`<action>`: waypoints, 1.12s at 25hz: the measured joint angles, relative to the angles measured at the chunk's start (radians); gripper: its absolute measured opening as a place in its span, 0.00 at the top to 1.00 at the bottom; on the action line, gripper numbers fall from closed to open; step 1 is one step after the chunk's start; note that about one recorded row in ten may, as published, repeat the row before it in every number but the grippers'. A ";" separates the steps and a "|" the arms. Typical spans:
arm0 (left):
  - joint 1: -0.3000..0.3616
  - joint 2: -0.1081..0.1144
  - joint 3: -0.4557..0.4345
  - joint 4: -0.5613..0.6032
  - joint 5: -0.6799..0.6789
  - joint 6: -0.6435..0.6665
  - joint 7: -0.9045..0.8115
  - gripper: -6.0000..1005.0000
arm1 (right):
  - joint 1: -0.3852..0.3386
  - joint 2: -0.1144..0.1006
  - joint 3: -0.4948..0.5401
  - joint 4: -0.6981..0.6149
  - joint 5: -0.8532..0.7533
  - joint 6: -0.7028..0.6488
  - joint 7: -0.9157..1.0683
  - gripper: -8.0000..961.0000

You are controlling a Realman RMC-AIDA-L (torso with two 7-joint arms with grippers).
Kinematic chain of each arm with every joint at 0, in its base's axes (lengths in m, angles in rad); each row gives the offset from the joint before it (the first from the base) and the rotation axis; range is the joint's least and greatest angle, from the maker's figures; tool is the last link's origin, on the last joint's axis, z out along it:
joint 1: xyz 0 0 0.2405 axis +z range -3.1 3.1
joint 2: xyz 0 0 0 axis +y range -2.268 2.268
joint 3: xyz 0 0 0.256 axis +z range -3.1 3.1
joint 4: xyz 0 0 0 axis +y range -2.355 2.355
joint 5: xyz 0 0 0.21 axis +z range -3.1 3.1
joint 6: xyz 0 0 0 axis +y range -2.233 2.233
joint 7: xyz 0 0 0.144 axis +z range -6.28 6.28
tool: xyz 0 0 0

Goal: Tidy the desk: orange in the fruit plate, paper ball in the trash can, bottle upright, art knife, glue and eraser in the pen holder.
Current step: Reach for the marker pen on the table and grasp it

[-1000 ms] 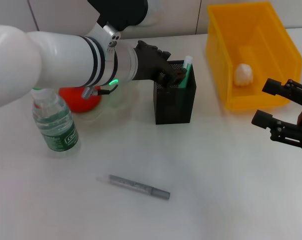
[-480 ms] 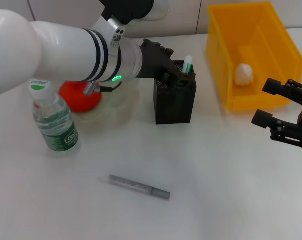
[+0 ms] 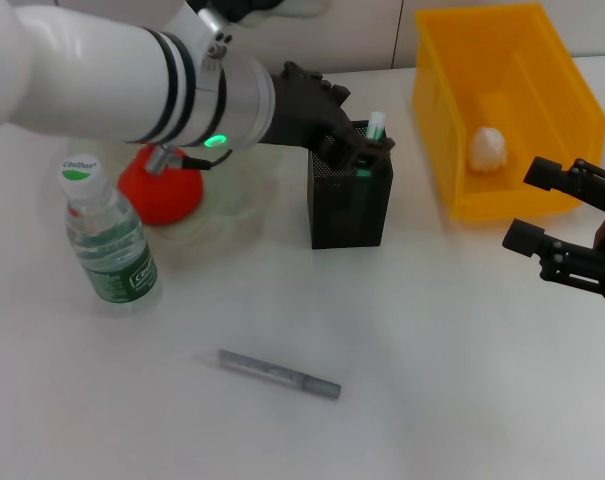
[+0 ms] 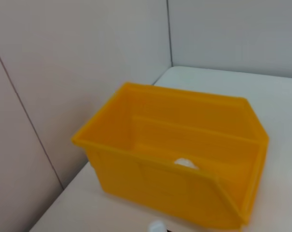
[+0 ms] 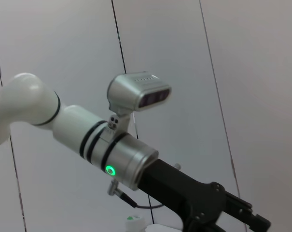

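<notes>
Your left gripper (image 3: 357, 150) sits right over the mouth of the pen holder (image 3: 350, 205), its dark fingers (image 3: 334, 150) dipping at the rim beside a green stick (image 3: 375, 128) that stands up out of the cup. From the head view you cannot tell whether those fingers are clenched or released — they are bunched against the mesh and the stick. The eraser is not visible anywhere.

Your right gripper (image 3: 542, 215) hangs at the right edge of the worktop (image 3: 432, 360), just in front of the trash can (image 3: 502, 110), its two fingers (image 3: 527, 240) spread apart with nothing between them.

The paper ball (image 3: 488, 148) lies inside the trash can, against the near wall; the left wrist view shows the same yellow bin (image 4: 174, 159) with a bit of the white ball (image 4: 185, 163) peeking over the inner edge. The orange (image 3: 160, 190) rests in the fruit plate (image 3: 232, 205), partly hidden under your left arm. The bottle (image 3: 107, 245) stands upright near the front of the plate, cap on. A grey stick (image 3: 279, 374) lies flat on the worktop, well apart from the pen holder — nothing touches it.
</notes>
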 joint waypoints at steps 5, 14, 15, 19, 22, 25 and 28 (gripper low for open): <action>0.035 0.004 -0.070 0.154 0.008 0.196 0.061 0.27 | 0.000 0.000 0.001 0.002 0.000 0.001 0.000 0.15; 0.068 0.004 -0.116 0.286 0.130 0.390 0.075 0.27 | 0.008 0.000 0.002 0.002 0.000 0.002 0.000 0.15; 0.072 0.004 -0.111 0.299 0.174 0.432 0.075 0.27 | 0.008 0.000 0.002 0.002 0.000 0.002 0.000 0.15; 0.081 0.002 -0.108 0.315 0.206 0.464 0.075 0.27 | 0.011 0.000 0.002 0.002 0.001 0.001 0.000 0.15; 0.090 0.003 -0.106 0.346 0.213 0.517 0.089 0.27 | 0.018 0.000 0.010 0.002 0.001 0.001 0.004 0.15; 0.093 0.001 -0.099 0.369 0.217 0.579 0.137 0.27 | 0.022 0.000 0.012 0.002 0.001 0.001 0.009 0.15; 0.091 0.000 -0.077 0.384 0.217 0.628 0.181 0.27 | 0.028 0.000 0.012 0.002 0.001 0.001 0.012 0.15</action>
